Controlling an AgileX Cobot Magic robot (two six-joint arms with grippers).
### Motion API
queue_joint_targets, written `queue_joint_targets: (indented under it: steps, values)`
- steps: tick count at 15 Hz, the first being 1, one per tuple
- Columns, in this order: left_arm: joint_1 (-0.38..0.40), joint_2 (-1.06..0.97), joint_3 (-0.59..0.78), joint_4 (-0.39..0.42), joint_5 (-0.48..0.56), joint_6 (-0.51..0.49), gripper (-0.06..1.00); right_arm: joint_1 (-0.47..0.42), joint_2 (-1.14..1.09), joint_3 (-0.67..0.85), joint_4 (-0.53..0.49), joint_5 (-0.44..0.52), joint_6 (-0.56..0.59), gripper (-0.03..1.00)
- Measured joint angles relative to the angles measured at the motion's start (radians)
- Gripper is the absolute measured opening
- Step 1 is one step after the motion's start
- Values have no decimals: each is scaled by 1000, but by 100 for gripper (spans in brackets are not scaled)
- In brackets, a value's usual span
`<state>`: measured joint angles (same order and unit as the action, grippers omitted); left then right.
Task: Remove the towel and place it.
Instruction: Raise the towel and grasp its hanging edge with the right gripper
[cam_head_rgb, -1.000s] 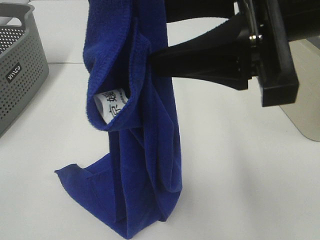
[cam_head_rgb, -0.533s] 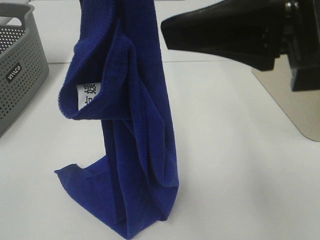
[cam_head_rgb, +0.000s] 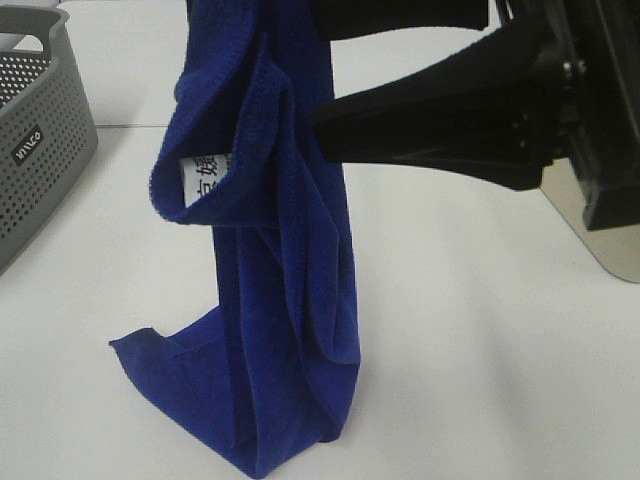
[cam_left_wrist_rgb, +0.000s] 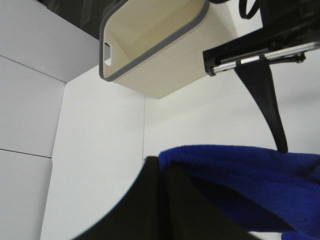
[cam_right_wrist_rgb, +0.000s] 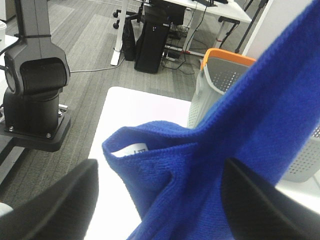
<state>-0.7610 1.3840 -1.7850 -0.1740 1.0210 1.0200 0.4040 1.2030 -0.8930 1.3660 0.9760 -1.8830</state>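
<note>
Currently your towel (cam_head_rgb: 285, 280) hangs vertical, tail on counter (cam_head_rgb: 480, 380); left pincer (cam_left_wrist_rgb: 159, 164) clamps it, right pincer (cam_right_wrist_rgb: 160, 186) gapes astride; basket (cam_head_rgb: 40, 150) apart.

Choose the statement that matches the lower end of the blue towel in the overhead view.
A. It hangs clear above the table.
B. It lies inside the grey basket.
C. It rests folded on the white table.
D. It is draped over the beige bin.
C: the towel hangs upright and its lower end folds onto the white table, with one corner spread flat.
</note>
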Motion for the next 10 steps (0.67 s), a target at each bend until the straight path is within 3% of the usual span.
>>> queue_joint_targets:
  steps: [5,10]
  values:
    - [0,16,0,-13,-24,0,0,0,60,0,51,18,-45,68]
    - [7,28,0,-17,-53,0,0,0,117,0,56,200,-49,68]
